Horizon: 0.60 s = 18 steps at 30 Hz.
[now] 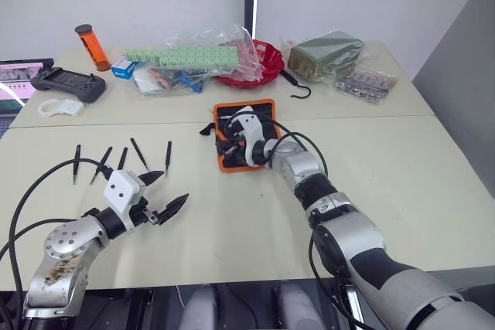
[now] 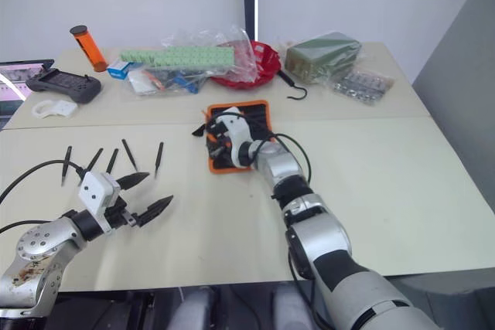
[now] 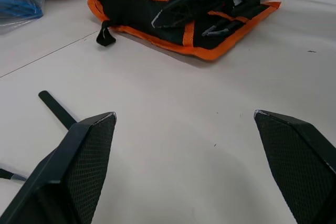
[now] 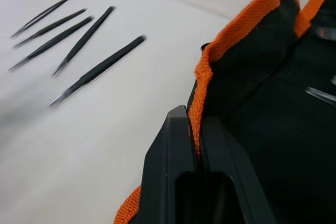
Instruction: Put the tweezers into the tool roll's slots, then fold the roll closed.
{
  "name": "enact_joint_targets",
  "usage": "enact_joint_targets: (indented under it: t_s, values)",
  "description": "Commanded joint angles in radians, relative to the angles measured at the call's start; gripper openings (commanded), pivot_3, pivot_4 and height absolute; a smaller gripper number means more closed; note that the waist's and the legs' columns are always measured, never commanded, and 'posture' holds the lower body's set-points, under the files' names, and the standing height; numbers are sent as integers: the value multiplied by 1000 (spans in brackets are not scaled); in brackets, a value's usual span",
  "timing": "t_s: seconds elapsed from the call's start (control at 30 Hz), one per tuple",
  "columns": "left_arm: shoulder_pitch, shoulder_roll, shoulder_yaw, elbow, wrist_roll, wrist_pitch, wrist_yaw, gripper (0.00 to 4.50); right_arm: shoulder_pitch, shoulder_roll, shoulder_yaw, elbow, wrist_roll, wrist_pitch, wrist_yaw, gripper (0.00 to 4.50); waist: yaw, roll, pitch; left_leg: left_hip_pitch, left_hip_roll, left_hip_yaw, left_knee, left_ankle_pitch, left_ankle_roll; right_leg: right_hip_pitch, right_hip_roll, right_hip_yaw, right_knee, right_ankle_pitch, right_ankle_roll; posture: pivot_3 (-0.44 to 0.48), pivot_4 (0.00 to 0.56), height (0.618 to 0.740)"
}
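Pale cream tabletop [image 1: 433, 191] runs under a white wall, with clutter pushed to the far edge. From the left: five slim black pointed metal tweezers [image 1: 123, 158] lie loose in a fan, none yet in a slot, their long axes running roughly from 6 to 12 o'clock with slight splay. Just near of them, at about 6 o'clock from the row, the left gripper [image 1: 164, 191] hangs low over the table with its two black fingers spread wide and nothing between them. The tweezers sit toward 11 o'clock from those fingertips, close by, so the left arm is plainly the nearer one for a pick.

Further right, at mid-table, the black fabric tool roll with orange edge trim [image 1: 261, 111] lies partly folded over. The right gripper [image 4: 195, 156] has its fingers pressed together on the roll's orange-trimmed edge, pinching the fabric; the roll's narrow stitched slots [image 3: 231, 22] show on the inner face. I judge the flap needs laying open before any tweezer goes in.
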Motion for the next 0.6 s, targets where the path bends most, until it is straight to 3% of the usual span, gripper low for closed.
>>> enact_joint_targets:
  t_s: [0.03,0.33,0.6]
  values:
    - [-1,10,24,-17,-1,-20,0,4500,1,-17,57,-72,-35,-86,126,11,1,0,0,0,0,0,0,0,0,0,0,0,0,0,0,0,150,740]
    - [9,6,9,-17,2,-34,-11,4500,92,-159,152,-254,-88,-155,340,11,4,0,0,0,0,0,1,0,0,1,0,0,0,0,0,0,150,740]
    - [-65,1,-44,28,9,-39,-45,4500,101,-303,194,-339,-136,-238,453,11,5,0,0,0,0,0,1,0,0,1,-1,-1,-1,0,0,0,150,740]
